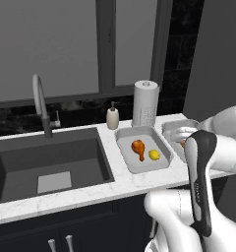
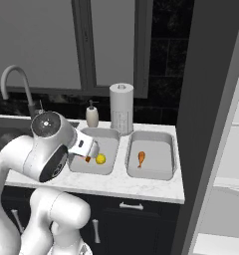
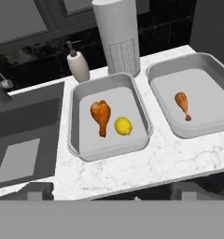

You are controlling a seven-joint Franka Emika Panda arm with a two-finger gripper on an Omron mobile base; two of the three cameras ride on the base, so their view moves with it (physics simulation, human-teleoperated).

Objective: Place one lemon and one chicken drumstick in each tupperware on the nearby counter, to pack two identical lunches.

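Worktop: white marble, beside the sink; carries both tubs, side by side.
Left tub: packed, one drumstick and one lemon lying just apart on its floor. Judged complete.
Right tub: holds a second drumstick alone; no lemon. Judged half done.
Outstanding: one lemon for the right tub; no spare lemon seen on the worktop.
Pincer: jaws spread to full width, empty, touching nothing; hangs above and short of the worktop edge, looking down on both tubs.
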